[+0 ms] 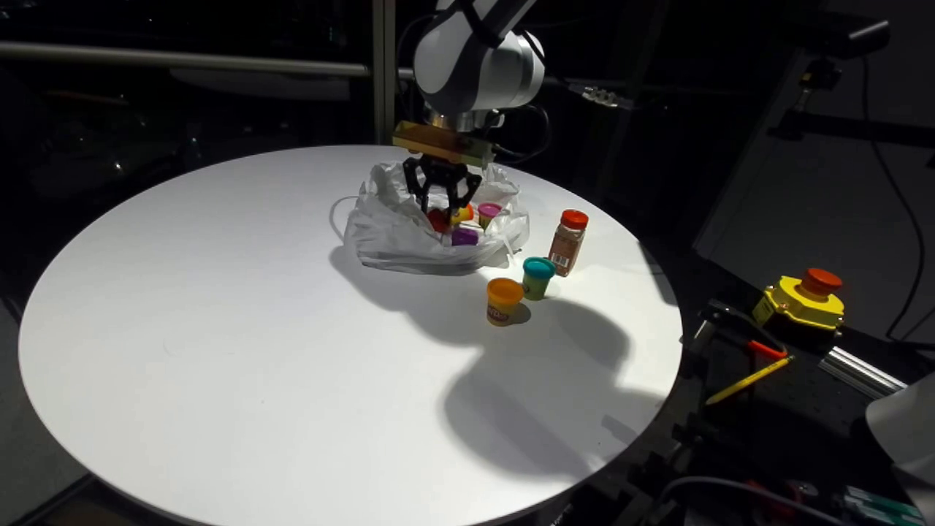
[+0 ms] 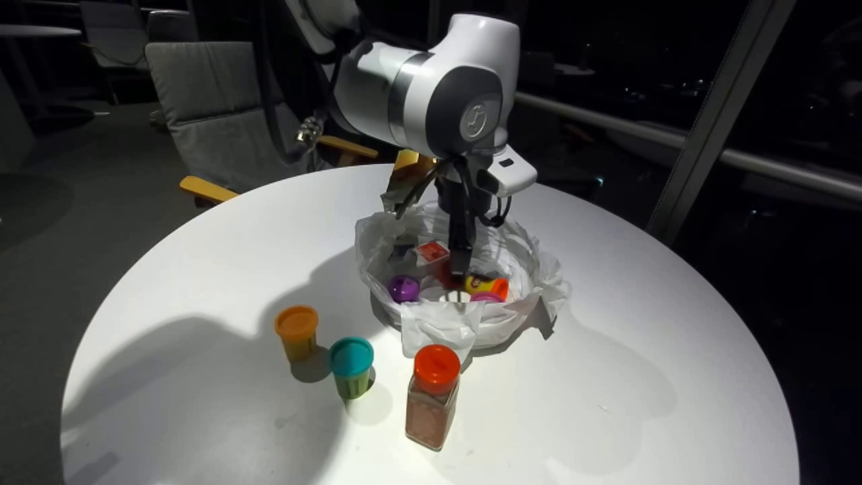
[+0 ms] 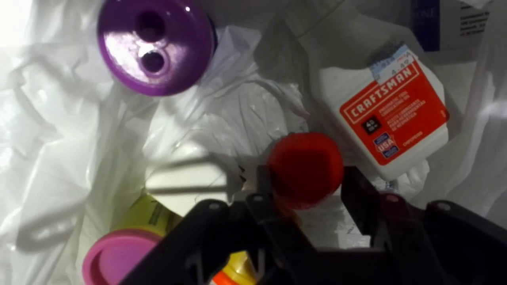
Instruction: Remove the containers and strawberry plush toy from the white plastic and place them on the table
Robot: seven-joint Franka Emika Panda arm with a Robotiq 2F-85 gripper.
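Observation:
Inside the white plastic (image 1: 398,237), my gripper (image 3: 307,174) is shut on the strawberry plush toy (image 3: 313,158), a rounded red lump with a finger pressed to either side. Still in the bag are several containers: a purple one (image 3: 158,47), a pink-lidded cup (image 3: 122,257), a yellow cup (image 2: 479,285) with an orange lid, and a white bottle (image 3: 396,114) with a red label. On the table (image 1: 219,329) stand an orange-lidded cup (image 1: 504,301), a teal-lidded cup (image 1: 537,277) and a red-capped jar (image 1: 567,243). The toy's underside is hidden.
Crumpled bag walls rise around the gripper, and a bag flap (image 2: 441,330) droops toward the jar. A handle loop (image 1: 337,215) lies at the bag's side. Beyond the table's edge, an emergency stop button (image 1: 803,299) and a grey chair (image 2: 209,114) show.

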